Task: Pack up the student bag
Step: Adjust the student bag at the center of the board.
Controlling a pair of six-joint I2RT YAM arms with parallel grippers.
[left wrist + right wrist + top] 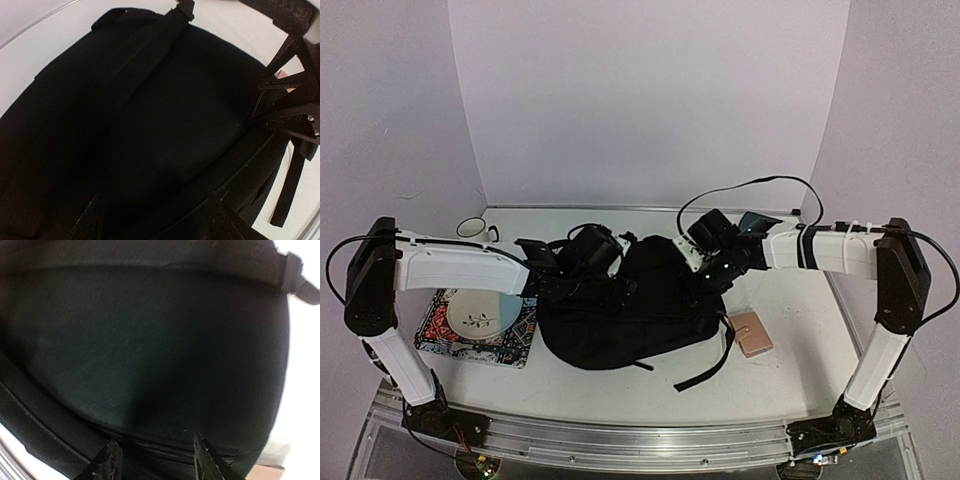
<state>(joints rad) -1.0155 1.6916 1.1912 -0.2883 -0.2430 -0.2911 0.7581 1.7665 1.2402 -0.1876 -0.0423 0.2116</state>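
Hovering close over the student bag [620,325], the left gripper [154,222] and right gripper [156,460] both have fingers spread apart (the right one's tips straddle a zipper [160,448]), clamping nothing.

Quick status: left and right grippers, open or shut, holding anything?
Left gripper: open, fingers apart over the black backpack, nothing visibly held.
Right gripper: open, fingers straddling the backpack's zipper seam, nothing visibly pinched.
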